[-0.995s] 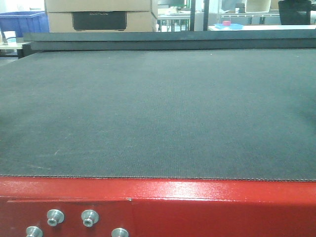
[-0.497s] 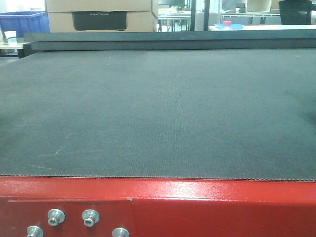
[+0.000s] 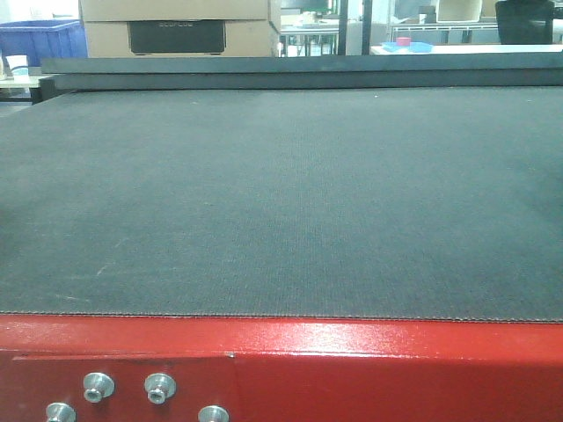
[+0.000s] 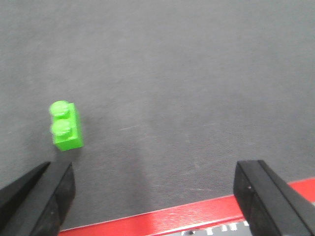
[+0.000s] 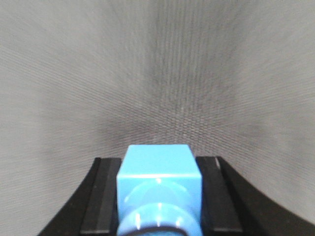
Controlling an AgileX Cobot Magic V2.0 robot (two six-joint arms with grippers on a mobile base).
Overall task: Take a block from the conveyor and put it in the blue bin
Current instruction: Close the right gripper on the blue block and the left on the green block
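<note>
Right hand [image 5: 160, 164] clamped on blue block [image 5: 158, 173] over conveyor [image 5: 157, 73], left hand [image 4: 153, 172] spread near green block [image 4: 65, 128]

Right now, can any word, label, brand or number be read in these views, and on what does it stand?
cardboard box, dark panel, front view: one short line of pale lettering, too blurred to read.
No writing shows on the conveyor, green block or blue block.
</note>
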